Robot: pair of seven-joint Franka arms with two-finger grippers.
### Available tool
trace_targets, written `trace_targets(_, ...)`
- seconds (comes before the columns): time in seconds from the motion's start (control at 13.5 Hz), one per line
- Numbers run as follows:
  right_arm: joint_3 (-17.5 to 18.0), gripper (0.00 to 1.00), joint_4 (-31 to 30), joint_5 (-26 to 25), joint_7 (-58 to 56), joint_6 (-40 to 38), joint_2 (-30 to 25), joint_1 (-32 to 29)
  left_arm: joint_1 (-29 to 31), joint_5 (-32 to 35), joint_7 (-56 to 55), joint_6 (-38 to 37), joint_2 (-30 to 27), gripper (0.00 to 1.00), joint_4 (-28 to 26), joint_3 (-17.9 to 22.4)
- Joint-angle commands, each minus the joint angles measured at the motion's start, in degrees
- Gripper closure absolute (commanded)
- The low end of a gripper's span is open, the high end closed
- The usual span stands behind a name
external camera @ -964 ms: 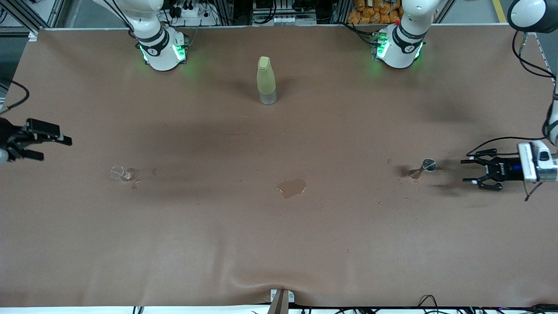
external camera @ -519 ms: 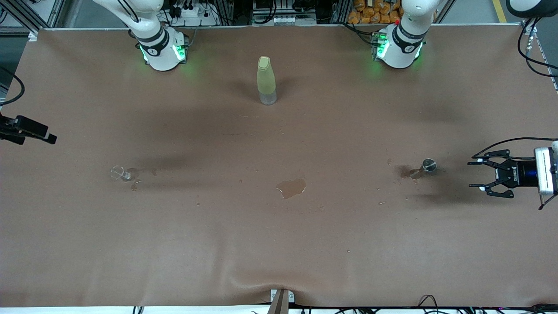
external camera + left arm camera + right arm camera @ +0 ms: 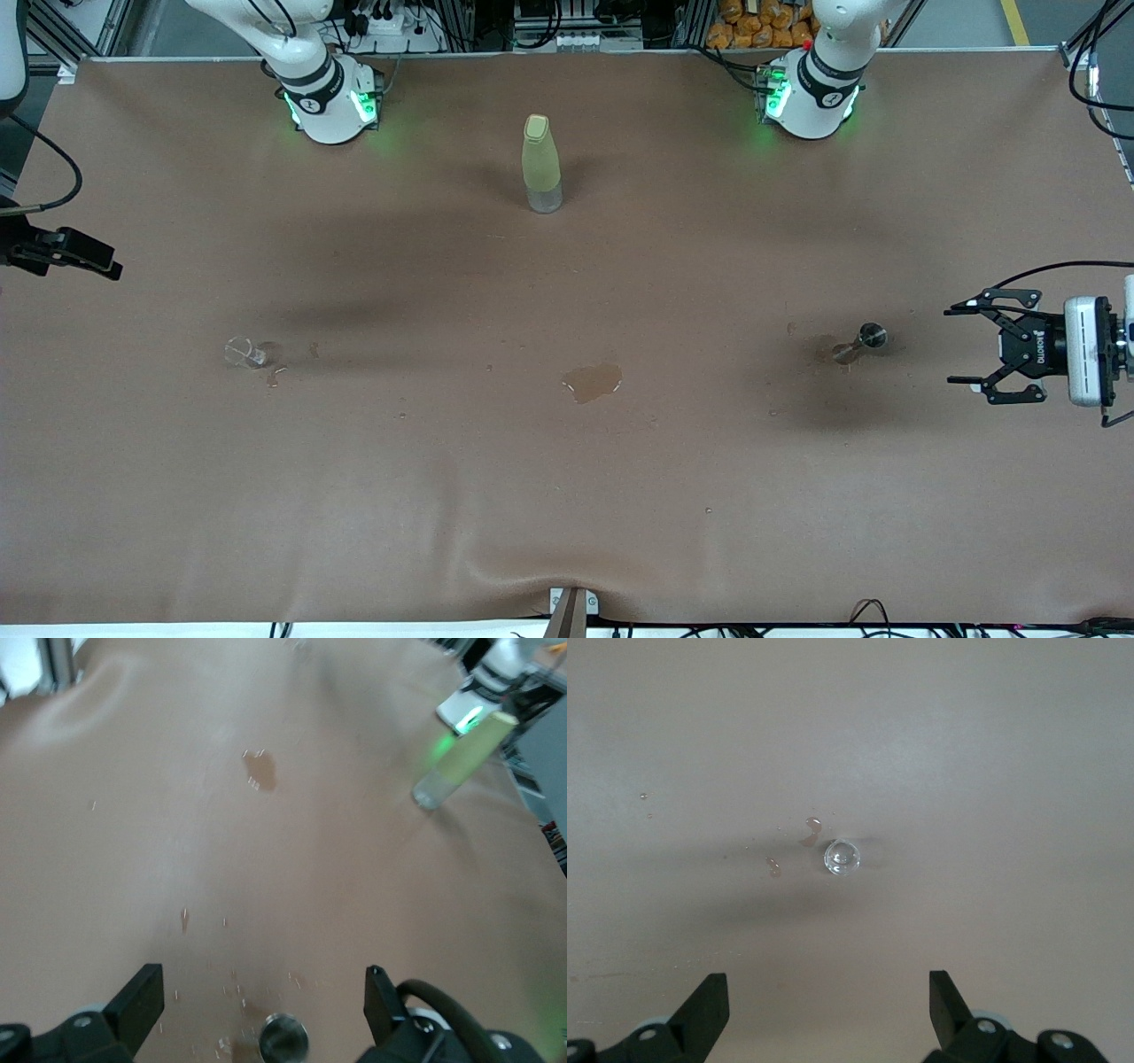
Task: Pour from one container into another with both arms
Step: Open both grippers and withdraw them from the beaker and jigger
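Observation:
A small metal cup (image 3: pixel 871 336) sits on the brown cloth toward the left arm's end, with a wet stain beside it. My left gripper (image 3: pixel 950 346) hangs open a short way from it, nothing between its fingers. In the left wrist view the cup (image 3: pixel 283 1038) lies just ahead of the open left gripper (image 3: pixel 261 988). A small clear glass (image 3: pixel 241 352) sits toward the right arm's end, with droplets near it. My right gripper (image 3: pixel 97 261) is at the table's edge, apart from the glass. The right wrist view shows the glass (image 3: pixel 842 857) well ahead of the open right gripper (image 3: pixel 828 992).
A tall yellow-green bottle (image 3: pixel 541 164) stands upright between the two arm bases (image 3: pixel 330 106). A puddle (image 3: pixel 592 382) of spilled liquid lies mid-table, nearer to the front camera than the bottle. Small droplets dot the cloth around it.
My left gripper has drawn back from the metal cup toward its end of the table and opened wider. My right gripper has pulled back to the table's edge.

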Motion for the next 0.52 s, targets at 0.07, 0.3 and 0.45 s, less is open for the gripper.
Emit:
trace_targets(0.07, -1.0, 0.00, -0.5, -0.8, 1.1, -0.4, -1.1, 1.3, -2.9, 9.5, -22.9, 3.7, -3.6, 0.00, -0.9, 0.8)
trace_targets(0.3, -1.0, 0.00, -0.5, 1.1, 1.1, -1.1, -1.3, 0.6, -4.9, 15.6, -40.6, 5.9, -4.9, 0.00, -0.7, 0.2)
trace_targets(0.45, -1.1, 0.00, -0.5, 1.3, 1.0, -2.1, -1.5, 1.0, -6.8, 19.2, -54.7, 7.7, -5.9, 0.00, -0.7, 0.3)
